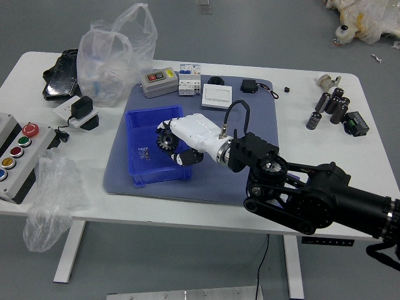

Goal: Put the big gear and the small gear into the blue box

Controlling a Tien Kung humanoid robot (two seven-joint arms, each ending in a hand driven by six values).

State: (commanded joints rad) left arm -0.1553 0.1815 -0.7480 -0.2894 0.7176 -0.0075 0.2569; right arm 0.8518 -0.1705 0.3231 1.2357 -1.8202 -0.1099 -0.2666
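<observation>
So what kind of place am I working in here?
Likely a robotics lab or test bench: a button box with coloured push-buttons, a grey-blue mat under the blue box, and plastic bags left around.

The right hand (201,132) points its fingers (181,127) toward the picture's left, their tips closed in a grip, with one dark digit (187,157) apart from them on the near side, the wrist (239,154) behind them and the black arm (331,197) slanting away from them to the picture's right edge.
</observation>
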